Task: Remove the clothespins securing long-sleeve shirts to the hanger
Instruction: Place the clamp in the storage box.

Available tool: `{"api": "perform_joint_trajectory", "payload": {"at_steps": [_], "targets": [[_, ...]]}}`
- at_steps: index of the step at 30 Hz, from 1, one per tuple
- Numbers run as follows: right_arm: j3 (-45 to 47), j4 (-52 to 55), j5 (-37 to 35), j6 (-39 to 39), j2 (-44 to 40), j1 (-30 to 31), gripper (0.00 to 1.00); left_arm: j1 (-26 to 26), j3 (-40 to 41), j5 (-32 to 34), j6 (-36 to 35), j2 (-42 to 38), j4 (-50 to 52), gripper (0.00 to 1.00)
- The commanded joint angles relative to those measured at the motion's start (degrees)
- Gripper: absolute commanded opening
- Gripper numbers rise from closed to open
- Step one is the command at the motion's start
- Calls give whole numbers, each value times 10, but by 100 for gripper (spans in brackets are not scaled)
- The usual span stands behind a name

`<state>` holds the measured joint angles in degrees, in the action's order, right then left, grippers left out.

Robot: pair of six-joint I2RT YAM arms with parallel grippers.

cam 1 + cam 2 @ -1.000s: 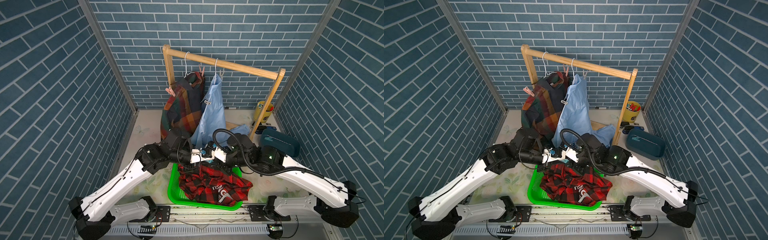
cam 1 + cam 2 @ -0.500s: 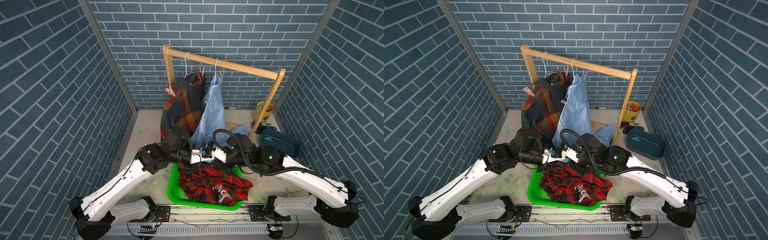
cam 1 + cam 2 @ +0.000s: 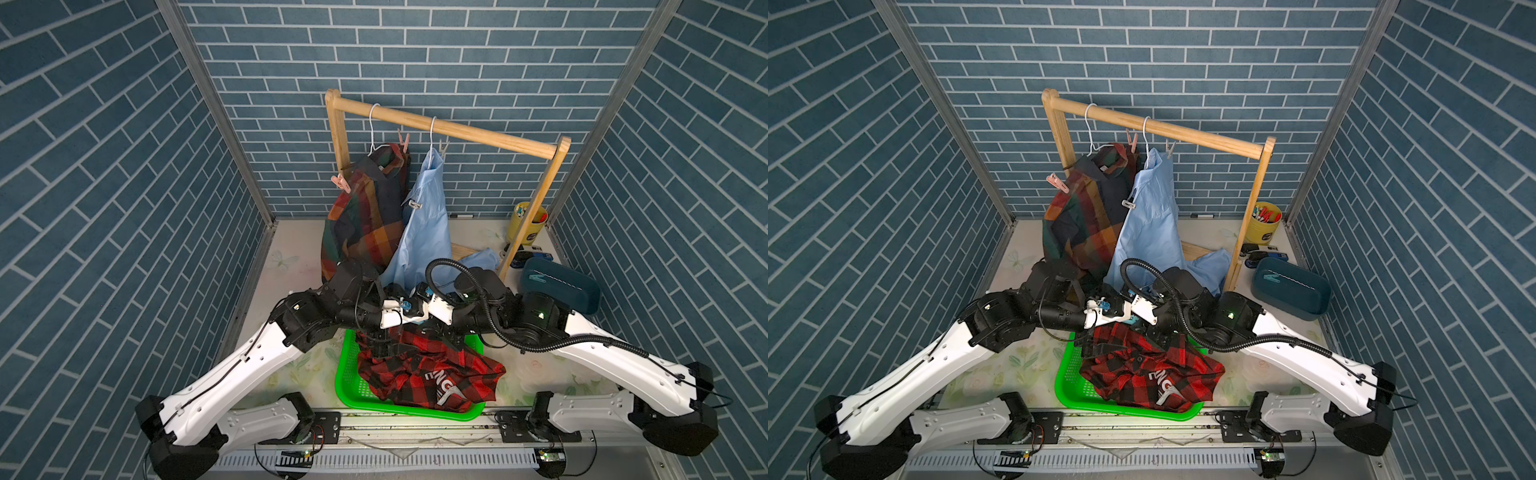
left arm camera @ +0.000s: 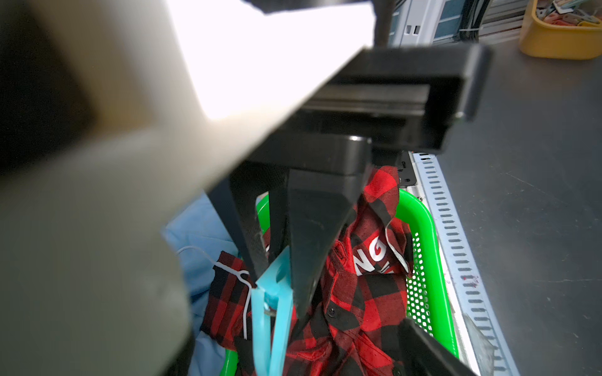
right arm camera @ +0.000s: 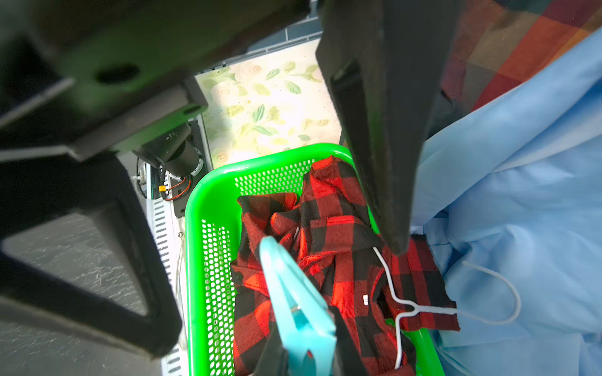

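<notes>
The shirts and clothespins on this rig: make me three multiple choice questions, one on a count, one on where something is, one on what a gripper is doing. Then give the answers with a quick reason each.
1. How many shirts hang on the wooden rail?
A one
B two
C three

2. Where is the red-and-black check shirt?
A hanging on the rail
B folded on a shelf
C in the green perforated plastic basket

3. What state is the right gripper in?
A shut on the teal plastic clothespin
B open and empty
C shut on a sleeve

Answers:
1 B: only the dark plaid shirt and the plain light blue shirt hang there.
2 C: it lies bunched inside the basket.
3 A: in the right wrist view its jaws pinch the clothespin above the basket.
</notes>
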<state>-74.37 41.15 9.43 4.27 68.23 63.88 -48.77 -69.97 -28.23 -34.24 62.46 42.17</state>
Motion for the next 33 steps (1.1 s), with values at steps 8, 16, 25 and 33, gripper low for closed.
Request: {"api": "perform_joint_trajectory", "payload": {"at_steps": [8, 16, 25, 33], "targets": [[-19, -29, -162, -40, -43, 3, 0, 42, 92, 120, 108, -91, -128, 100], [10, 37, -261, -184, -88, -136, 0, 61, 114, 179, 182, -154, -159, 100], [55, 108, -326, -322, -91, -362, 0, 61, 97, 236, 267, -126, -161, 100], [131, 22, -231, -414, -40, -606, 0, 63, 109, 247, 310, -97, -176, 100]]}}
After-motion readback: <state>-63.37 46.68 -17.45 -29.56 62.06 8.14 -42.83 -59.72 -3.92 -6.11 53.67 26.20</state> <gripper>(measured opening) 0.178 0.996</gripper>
